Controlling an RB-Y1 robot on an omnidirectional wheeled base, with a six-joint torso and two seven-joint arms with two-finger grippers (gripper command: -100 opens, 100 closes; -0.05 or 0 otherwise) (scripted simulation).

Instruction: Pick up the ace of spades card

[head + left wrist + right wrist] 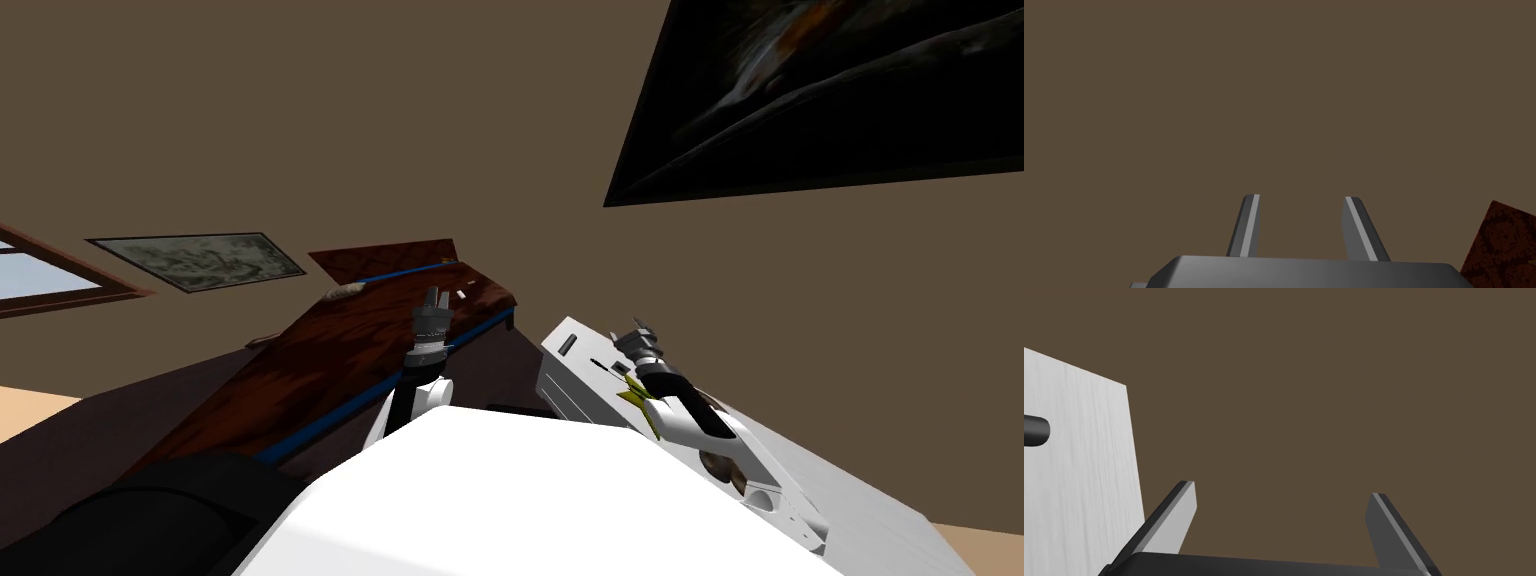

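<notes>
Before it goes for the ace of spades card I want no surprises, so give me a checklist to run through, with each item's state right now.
1. Left gripper open and empty: ok.
2. Right gripper open and empty: ok.
3. Card found: cannot tell; small white pieces on the dark red table are too small to read.
4. Left gripper over the table: ok.
5. Left wrist camera on the table top: not ok; it faces the brown wall.
6. Right gripper apart from the white cabinet: cannot tell.
</notes>
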